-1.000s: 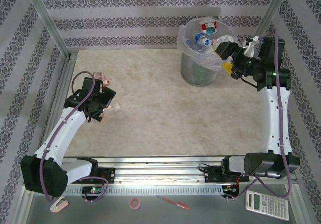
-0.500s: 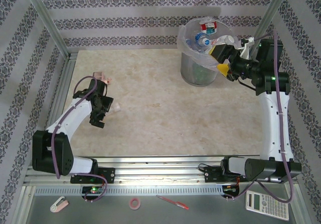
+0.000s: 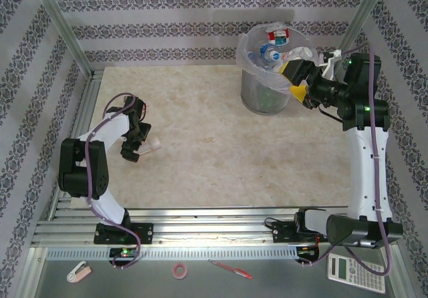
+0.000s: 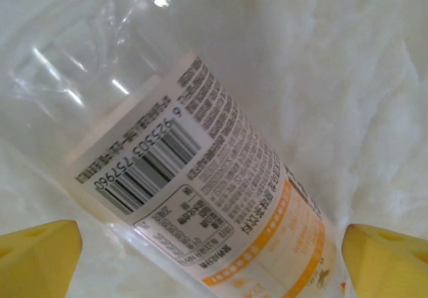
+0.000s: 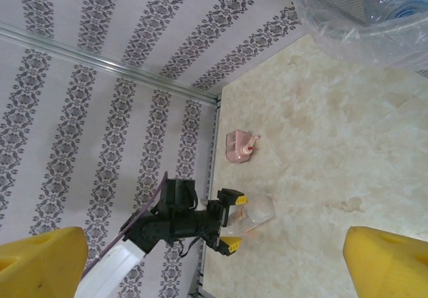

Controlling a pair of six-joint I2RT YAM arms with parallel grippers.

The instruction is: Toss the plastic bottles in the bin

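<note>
Clear bottle [image 4: 200,198] lies between left end effector's [image 4: 214,258] spread fingers [image 4: 40,254], apparently ungripped.

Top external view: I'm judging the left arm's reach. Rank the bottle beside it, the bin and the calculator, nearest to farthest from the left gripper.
1. The bottle: lying between the open fingers of the left gripper, at the left.
2. The bin: far right of the table, by the back wall.
3. The calculator: off the table, at the near-right corner.
</note>
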